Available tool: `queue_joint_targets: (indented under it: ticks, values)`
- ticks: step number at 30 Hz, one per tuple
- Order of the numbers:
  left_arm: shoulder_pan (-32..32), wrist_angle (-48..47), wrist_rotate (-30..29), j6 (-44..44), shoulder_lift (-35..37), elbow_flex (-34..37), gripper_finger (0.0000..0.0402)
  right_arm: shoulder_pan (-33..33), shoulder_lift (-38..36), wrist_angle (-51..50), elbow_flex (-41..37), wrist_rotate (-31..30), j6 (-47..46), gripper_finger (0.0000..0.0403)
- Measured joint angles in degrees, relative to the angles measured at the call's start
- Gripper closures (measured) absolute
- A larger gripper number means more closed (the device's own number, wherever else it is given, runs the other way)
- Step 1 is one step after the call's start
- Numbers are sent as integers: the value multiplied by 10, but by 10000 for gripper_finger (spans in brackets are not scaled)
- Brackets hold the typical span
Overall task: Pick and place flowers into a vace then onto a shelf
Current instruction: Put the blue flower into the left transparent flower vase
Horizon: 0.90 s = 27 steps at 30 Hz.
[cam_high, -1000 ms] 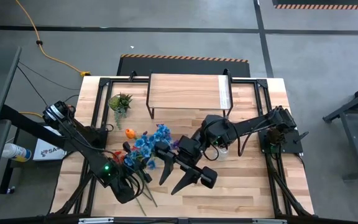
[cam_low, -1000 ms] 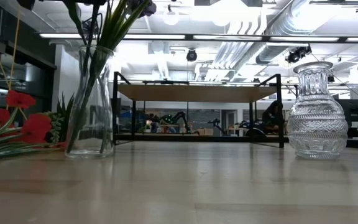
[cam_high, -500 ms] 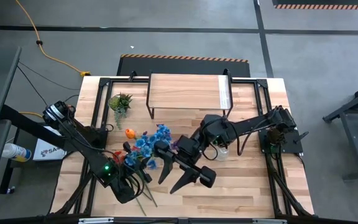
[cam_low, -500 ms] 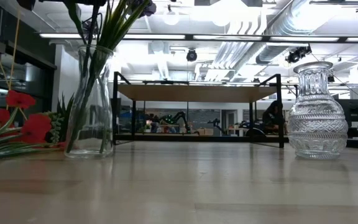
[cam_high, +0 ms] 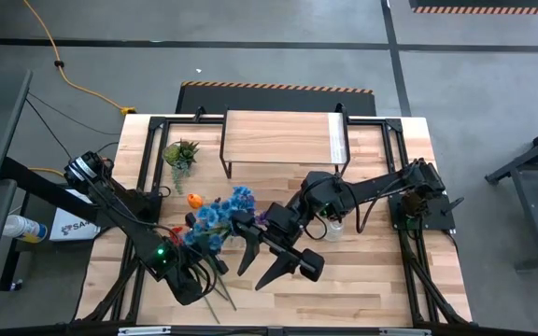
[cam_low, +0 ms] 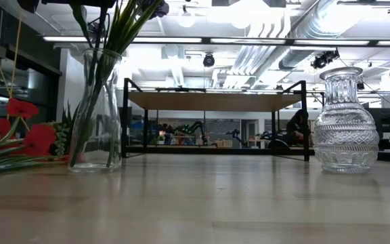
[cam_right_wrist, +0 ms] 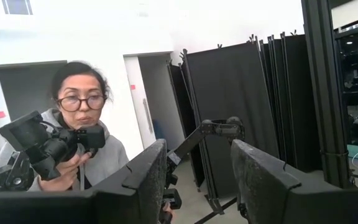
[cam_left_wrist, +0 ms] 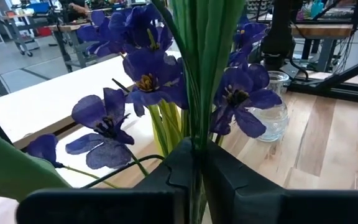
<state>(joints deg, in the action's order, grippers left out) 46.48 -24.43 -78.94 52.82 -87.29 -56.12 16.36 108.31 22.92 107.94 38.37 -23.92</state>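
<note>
The left arm reaches across the near-left of the light-wood plank tabletop (cam_high: 362, 280), its dark two-finger left gripper (cam_left_wrist: 199, 163) pinched nearly closed on the green stems of the artificial blue and purple flowers (cam_left_wrist: 148, 74), which stand in a tall clear glass vase (cam_low: 95, 112) (red blooms (cam_low: 19, 132) lie on the table beside it). The right arm stretches in from the right edge towards the table's middle, and its dark right gripper (cam_right_wrist: 197, 180) points up into the room with fingers parted on nothing. The low light-wood shelf with thin black legs (cam_high: 283, 138) stands at the far edge, well apart from the flowers.
</note>
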Motion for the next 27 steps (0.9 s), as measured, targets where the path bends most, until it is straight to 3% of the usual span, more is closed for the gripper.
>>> queue_joint_targets:
  ticks: [8, 19, 27]
  values:
    - [0, -12, 1, 0, 0, 0, 348, 0, 0, 0, 0, 0, 0, 224]
    - [0, -28, 17, 0, 0, 0, 294, 0, 0, 0, 0, 0, 0, 229]
    - [0, -28, 42, -6, 0, 0, 286, 0, 0, 0, 0, 9, -1, 225]
